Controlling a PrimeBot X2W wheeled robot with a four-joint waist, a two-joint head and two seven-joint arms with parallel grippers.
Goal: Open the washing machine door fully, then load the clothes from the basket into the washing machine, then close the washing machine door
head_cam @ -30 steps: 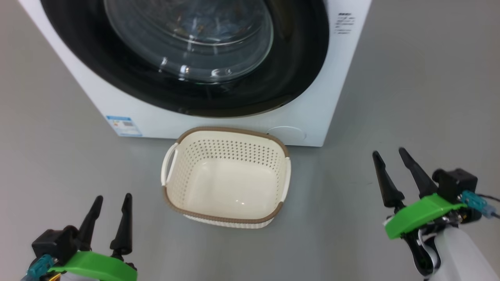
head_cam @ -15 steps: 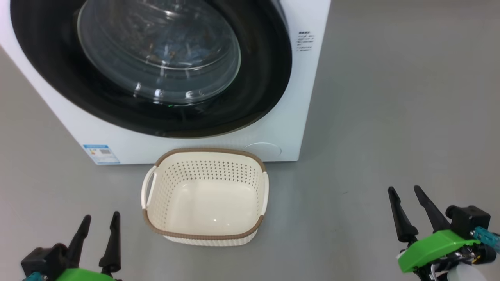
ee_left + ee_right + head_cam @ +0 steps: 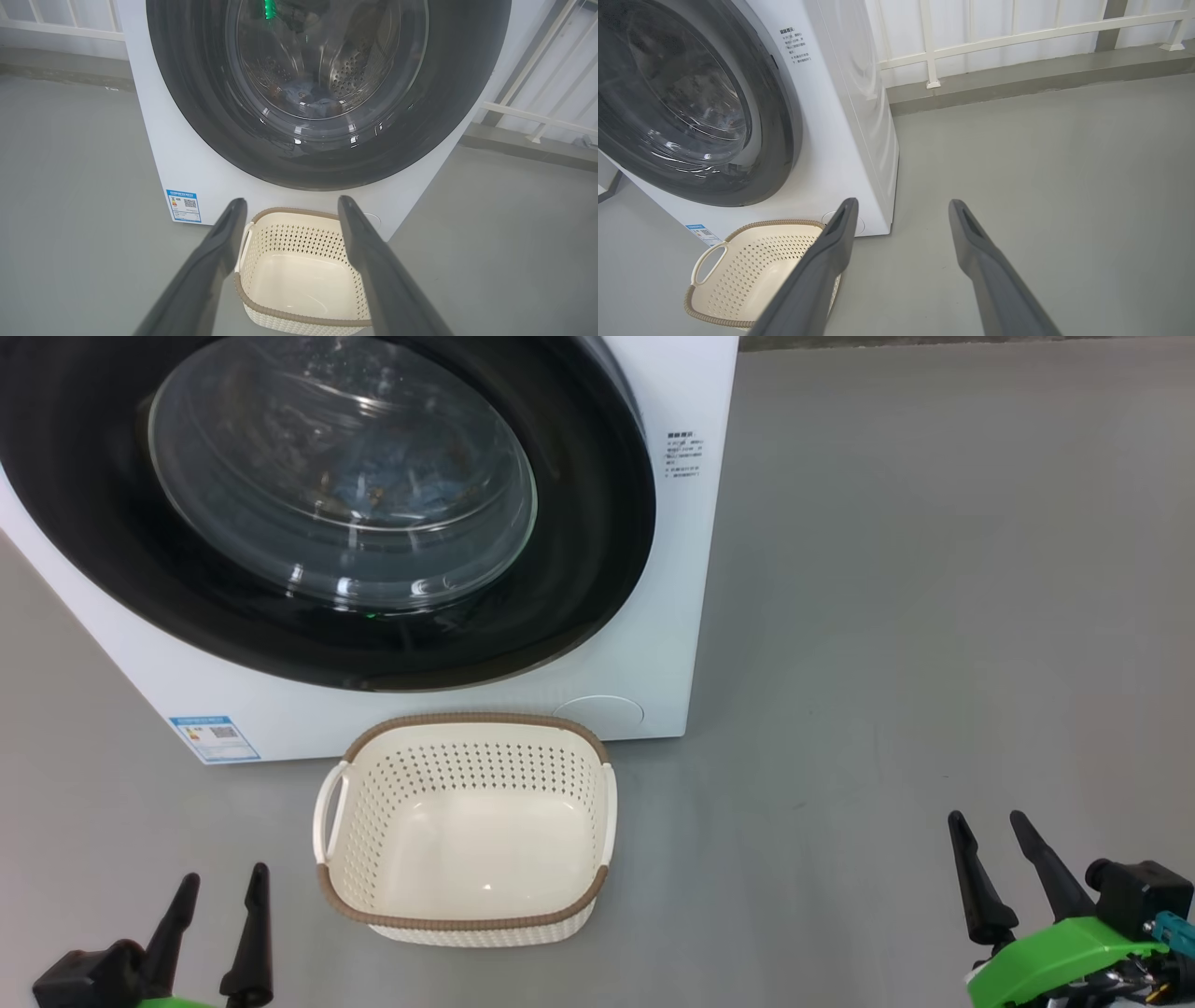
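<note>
The washing machine (image 3: 677, 579) stands with its door (image 3: 583, 569) shut flat against the front. Behind the glass window (image 3: 345, 495) lie the clothes (image 3: 317, 100), blue fabric with brown marks, low in the steel drum. The basket (image 3: 467, 721) sits on the floor against the machine's front with nothing in it. My left gripper (image 3: 225, 874) is open at the lower left, short of the basket's left corner. My right gripper (image 3: 986, 817) is open at the lower right, well clear of the basket. Both also show open from their wrists: left gripper (image 3: 290, 200), right gripper (image 3: 903, 201).
A blue label sticker (image 3: 213, 737) and a round cover (image 3: 597, 711) mark the machine's lower front. Bare grey floor (image 3: 934, 616) stretches to the machine's right. A white railing (image 3: 1017, 35) on a low kerb runs behind it.
The head camera has moved: machine and basket now sit lower and further left in the picture, and both grippers lower. Door stays shut, basket has nothing in it, both grippers remain open.
</note>
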